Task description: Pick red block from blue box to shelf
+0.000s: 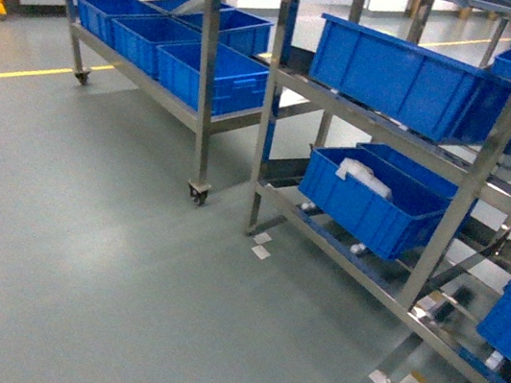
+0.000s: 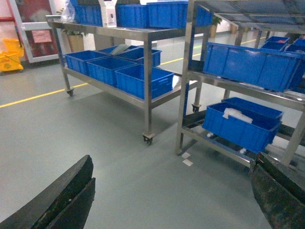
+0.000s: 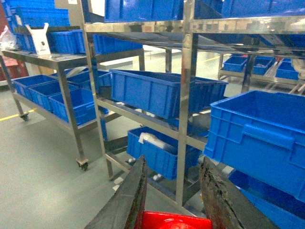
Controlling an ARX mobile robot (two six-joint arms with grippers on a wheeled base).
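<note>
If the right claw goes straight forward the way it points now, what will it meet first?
Probably the steel upright of the shelf, directly ahead of the right claw, which holds the red block. The low blue crate sits just left; depth is unclear.

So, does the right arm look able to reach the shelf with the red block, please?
Probably yes: the right claw holds the red block and the shelf stands straight ahead with nothing in between, though blue crates fill the nearest tiers.

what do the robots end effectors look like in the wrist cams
Only the fingers show. The left end effector has two broad black fingers with a rough, matte surface. The right end effector has two dark, tapering fingers, worn and scuffed brownish. No cables or markings are visible.
</note>
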